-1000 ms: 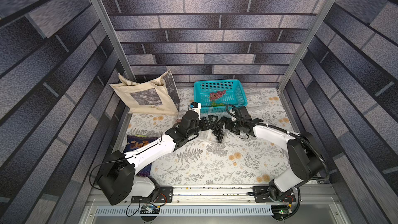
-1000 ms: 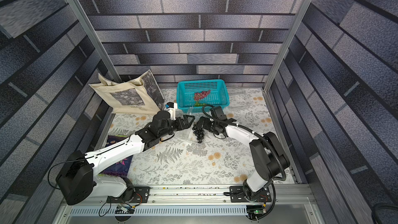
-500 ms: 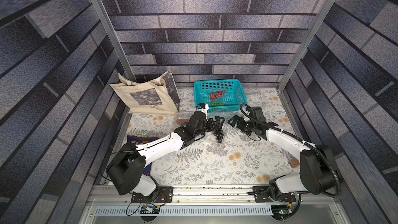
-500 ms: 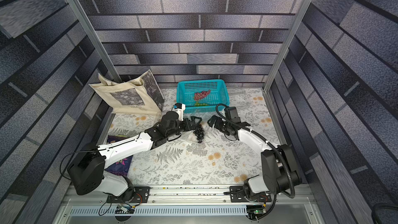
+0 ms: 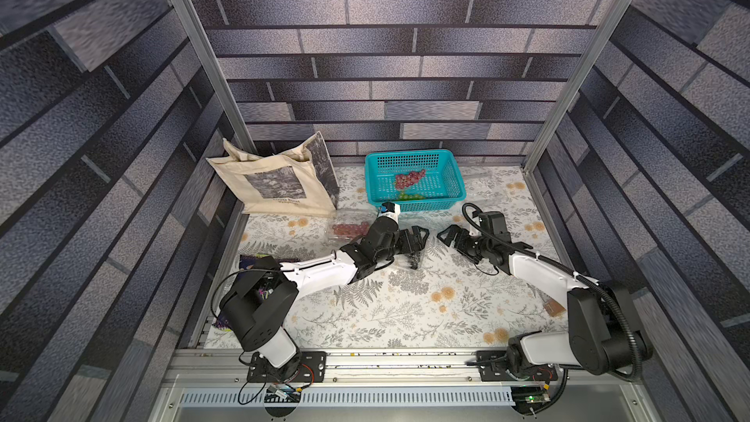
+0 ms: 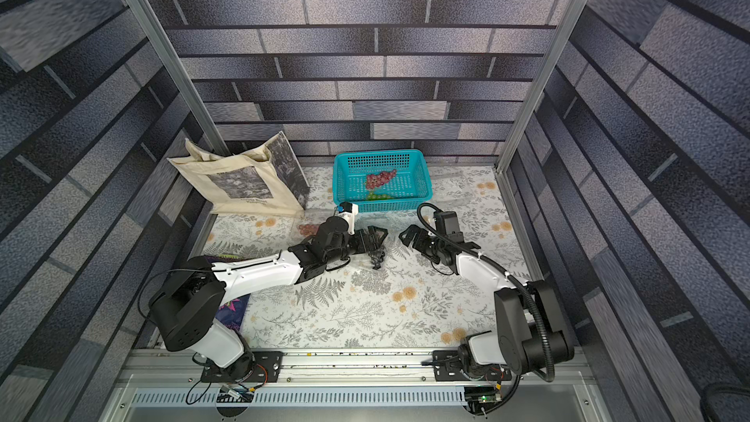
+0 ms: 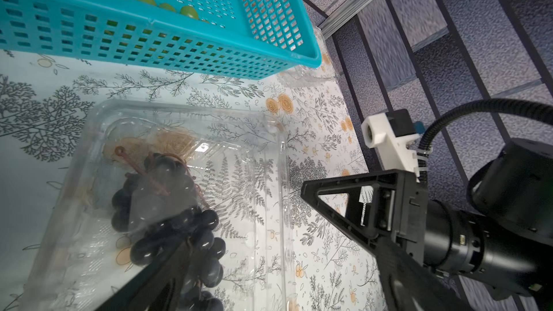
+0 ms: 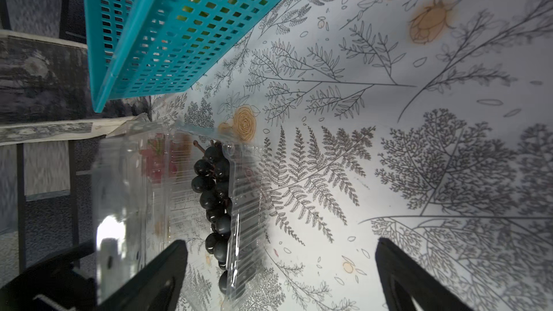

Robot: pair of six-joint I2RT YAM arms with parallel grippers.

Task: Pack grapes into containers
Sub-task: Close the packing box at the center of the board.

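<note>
Left claw [image 5: 414, 242] hangs low over the middle of the desk [image 5: 406, 310] with its jaws wide apart and nothing clamped between them. It sits right above a clear container [image 7: 281, 175] that holds a bunch of dark grapes [image 7: 167, 213]. In the left wrist view one of its fingers [image 7: 155, 282] crosses in front of that bunch; whether it touches the berries cannot be told. Facing it from the other side, the right claw [image 5: 447, 236] is also spread wide and holds nothing. In the right wrist view the same container lies just beside one of that claw's fingers [image 8: 167, 270], while bare patterned desk shows between the two fingers. A second container [image 5: 330, 221] lies on the desk beside the left arm, in front of the beige tote bag [image 5: 276, 184], with red grapes [image 5: 350, 230] inside. At the back of the desk stands the teal basket [image 5: 454, 180], which holds a red bunch [image 5: 410, 178] and a few green grapes [image 5: 410, 196]. Part of a third container [image 7: 308, 77], clear like the others, shows just past the basket's corner, near the wall.
</note>
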